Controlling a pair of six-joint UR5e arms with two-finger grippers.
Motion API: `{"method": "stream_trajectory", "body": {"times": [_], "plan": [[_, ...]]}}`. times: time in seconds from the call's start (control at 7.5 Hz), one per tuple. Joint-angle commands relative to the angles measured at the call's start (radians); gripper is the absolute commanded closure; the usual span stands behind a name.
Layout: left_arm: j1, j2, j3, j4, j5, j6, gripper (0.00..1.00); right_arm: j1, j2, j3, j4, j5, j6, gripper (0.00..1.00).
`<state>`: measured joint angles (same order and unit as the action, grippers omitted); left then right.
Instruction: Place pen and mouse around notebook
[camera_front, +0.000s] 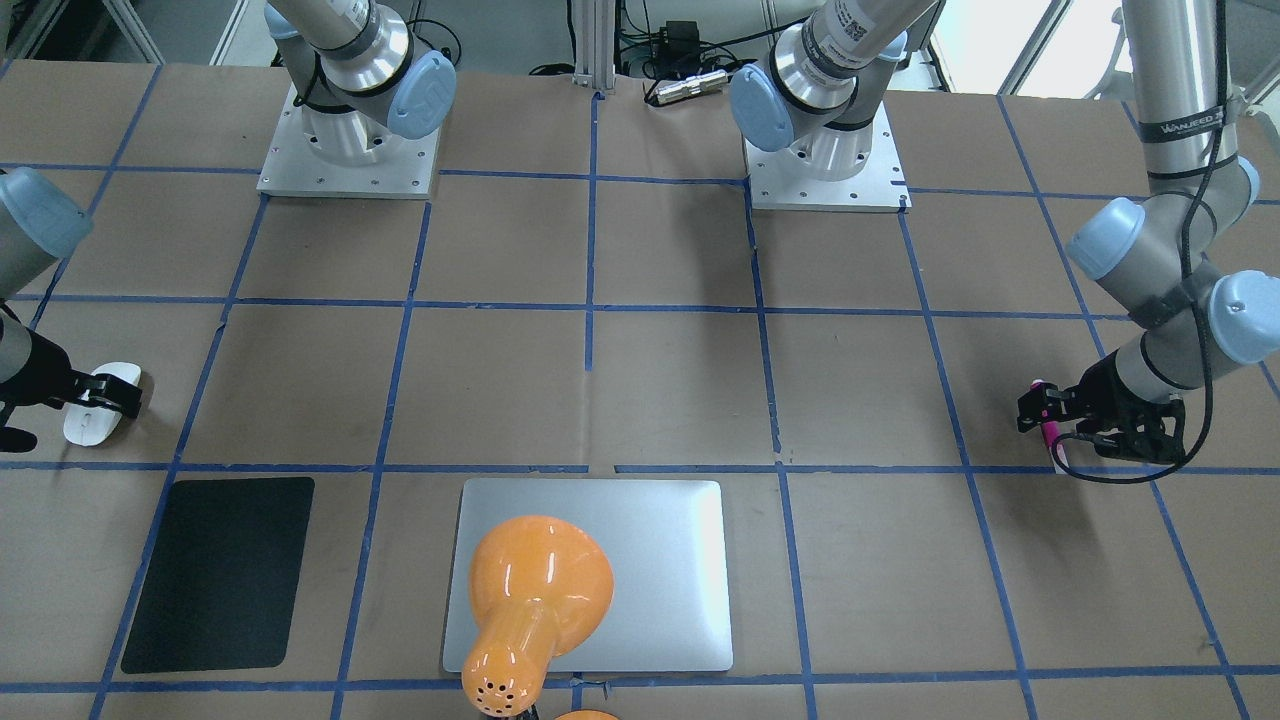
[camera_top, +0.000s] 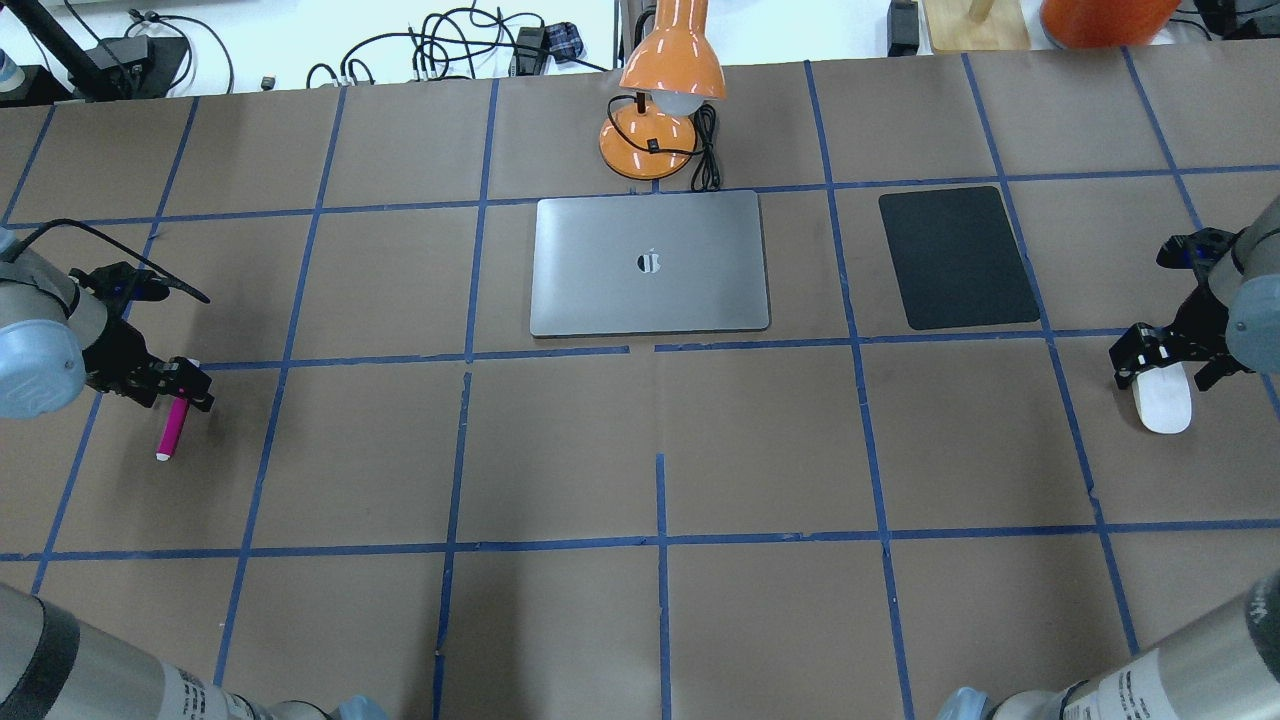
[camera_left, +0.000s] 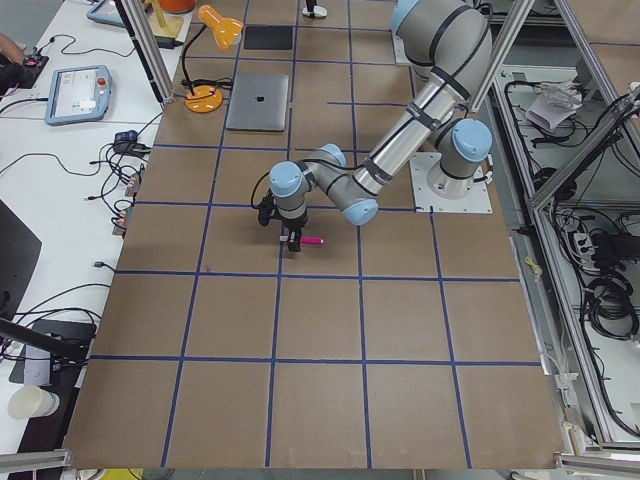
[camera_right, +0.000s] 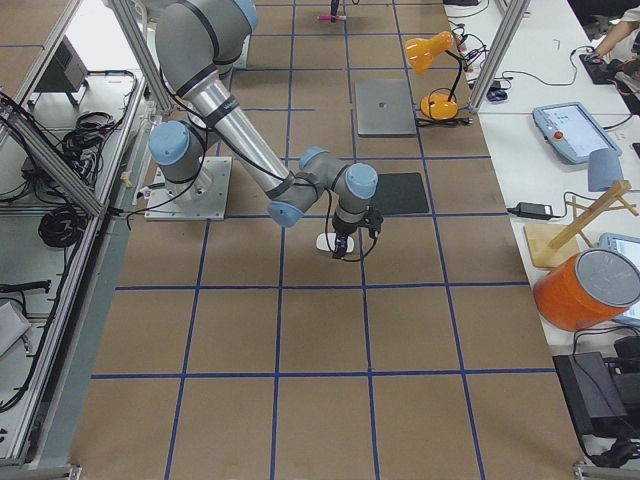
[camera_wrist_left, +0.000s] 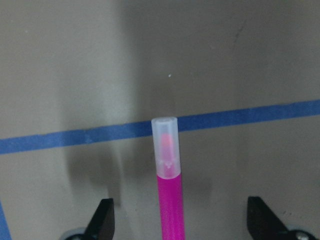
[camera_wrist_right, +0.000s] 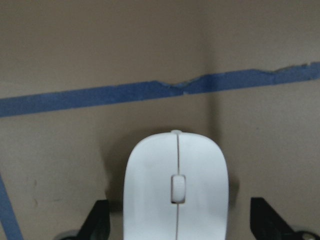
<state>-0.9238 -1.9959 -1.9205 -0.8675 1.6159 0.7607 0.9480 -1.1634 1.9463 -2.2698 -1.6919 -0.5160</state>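
Note:
The magenta pen (camera_top: 171, 428) lies flat on the brown table at its left end, pale cap pointing away from the wrist. My left gripper (camera_top: 183, 383) is open, lowered over the pen's middle; in the left wrist view both fingertips (camera_wrist_left: 103, 220) stand well clear of the pen (camera_wrist_left: 169, 200). At the table's right end rests the white mouse (camera_top: 1162, 402). My right gripper (camera_top: 1168, 362) is open astride the mouse (camera_wrist_right: 175, 190), with gaps on both sides. The silver notebook (camera_top: 650, 262) lies closed at the far middle, far from both.
A black mat (camera_top: 957, 257) lies right of the notebook. An orange desk lamp (camera_top: 660, 100) stands behind the notebook, its shade hanging over it. Blue tape lines grid the tabletop. Cables and gear sit beyond the far edge.

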Motion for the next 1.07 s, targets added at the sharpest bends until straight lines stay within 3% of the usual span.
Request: {"method": "stream_trajectory", "body": {"times": [0.0,0.13,0.4,0.67,0.93], "plan": [[0.000,0.000,0.000,-0.011,0.012,-0.001,0.41,0.000,-0.005,0.000,0.003,-0.008,-0.001,0.22],[0.000,0.003,0.000,-0.019,0.015,-0.001,0.56,0.000,-0.010,0.002,0.009,-0.006,0.001,0.30],[0.000,0.002,0.000,-0.036,0.016,-0.001,1.00,0.000,-0.024,-0.003,0.016,-0.003,-0.001,0.36],[0.002,0.015,0.006,-0.057,0.016,-0.006,1.00,0.005,-0.064,-0.006,0.061,-0.003,-0.001,0.56],[-0.007,0.048,0.030,-0.087,0.018,-0.088,1.00,0.018,-0.088,-0.030,0.070,0.008,0.002,0.59]]}}
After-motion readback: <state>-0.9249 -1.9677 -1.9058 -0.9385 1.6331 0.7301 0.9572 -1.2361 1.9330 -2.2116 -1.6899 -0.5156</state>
